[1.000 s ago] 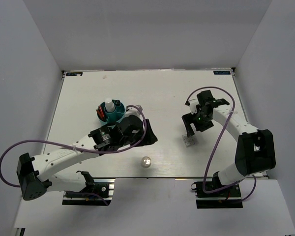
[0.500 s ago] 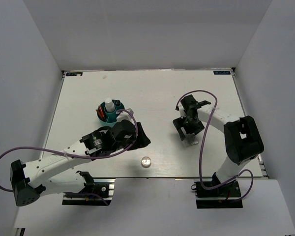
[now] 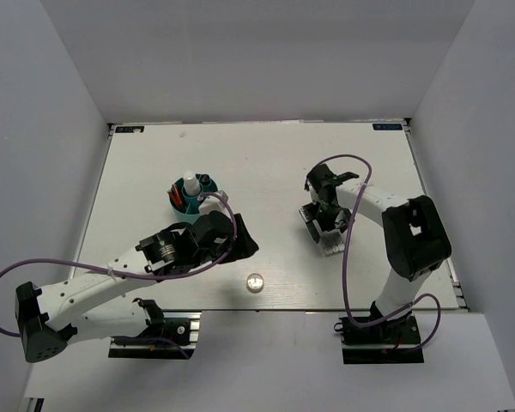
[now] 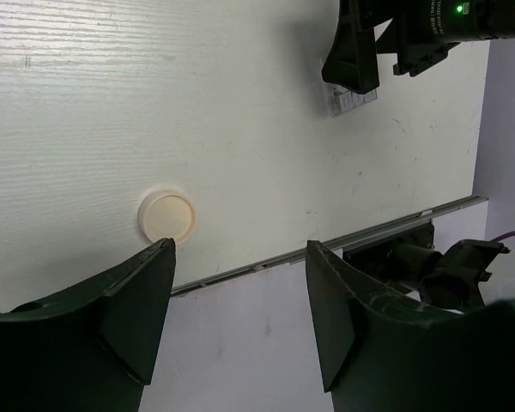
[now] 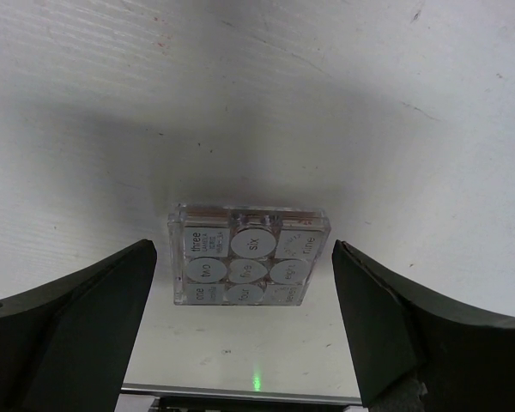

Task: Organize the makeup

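The tiny round clear jar (image 3: pixel 255 281) lies near the front edge of the white, fine-grained table (image 3: pixel 266 163), just beside the left gripper (image 4: pixel 240 249), whose fingers are spread wide. The right gripper (image 5: pixel 243 247), open wider, frames the square clear-cased palette (image 5: pixel 247 256). Its grey pans read "three", "six" and "two". Farther back, a teal holder (image 3: pixel 195 193) holds a white bottle (image 3: pixel 190 184).

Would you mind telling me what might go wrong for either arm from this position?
The palette lies flat on the table below the open right gripper; a low grasp may scrape the surface or slip off its thin edges. The round jar sits near the table's front edge, off-centre by the open left gripper; a nudge could push it over.
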Controlling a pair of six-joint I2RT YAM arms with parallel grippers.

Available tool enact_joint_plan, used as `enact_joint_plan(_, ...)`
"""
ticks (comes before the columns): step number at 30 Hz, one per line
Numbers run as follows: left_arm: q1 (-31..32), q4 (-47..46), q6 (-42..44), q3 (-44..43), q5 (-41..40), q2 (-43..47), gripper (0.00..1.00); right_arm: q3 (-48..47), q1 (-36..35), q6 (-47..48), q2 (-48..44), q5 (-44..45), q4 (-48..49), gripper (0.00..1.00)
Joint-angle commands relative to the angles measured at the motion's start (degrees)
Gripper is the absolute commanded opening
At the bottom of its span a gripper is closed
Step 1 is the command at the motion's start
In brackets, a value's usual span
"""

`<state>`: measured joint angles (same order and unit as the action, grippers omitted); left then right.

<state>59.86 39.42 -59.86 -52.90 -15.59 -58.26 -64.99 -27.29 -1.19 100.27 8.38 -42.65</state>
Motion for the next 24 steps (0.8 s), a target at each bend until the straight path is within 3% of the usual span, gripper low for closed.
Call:
enact_joint_plan(1, 0.0, 1.01, -0.09, -0.09, -1.28, 1.75, 0.72, -2.16, -0.13, -1.62, 0.54, 0.32, -2.0, 0.89)
enact_joint_plan(24, 0.0, 1.63, -0.61, 0.35, -1.54, 3.85, 0.72, -3.3, 2.06, -1.09, 4.58, -2.31, -3.14, 0.89)
